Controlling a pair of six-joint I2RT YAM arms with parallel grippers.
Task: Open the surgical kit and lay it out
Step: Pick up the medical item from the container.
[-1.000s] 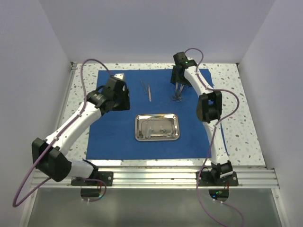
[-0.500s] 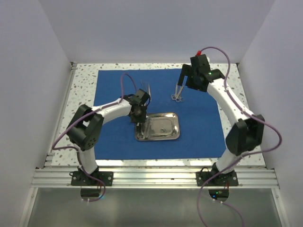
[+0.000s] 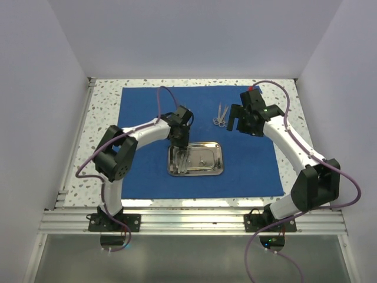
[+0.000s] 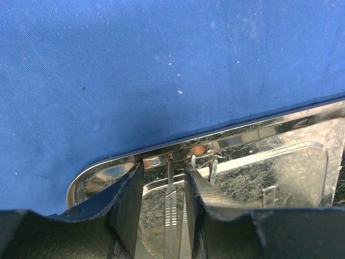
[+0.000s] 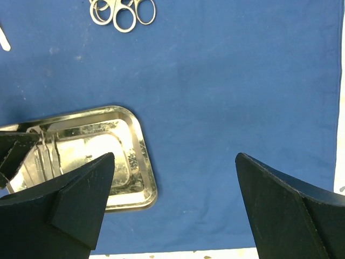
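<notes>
Your L gripper point(image 4: 164, 181) is straddling instrument point(image 4: 170, 216) at tray's point(image 4: 259, 129) left end, jaws narrow; R gripper point(image 5: 175, 162) hovering wide over cloth point(image 5: 226, 81).

Left arm point(image 3: 141, 132) bent inward, wrist down, jaws nearly together; right arm point(image 3: 288, 138) raised, jaws spread wide.

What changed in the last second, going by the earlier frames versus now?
The left tool swung from the left side of the blue cloth to the steel tray, its jaws now straddling a slender instrument inside. The right tool drew back nearward from the scissors, open and empty. Tray, scissors and cloth stayed put.
</notes>
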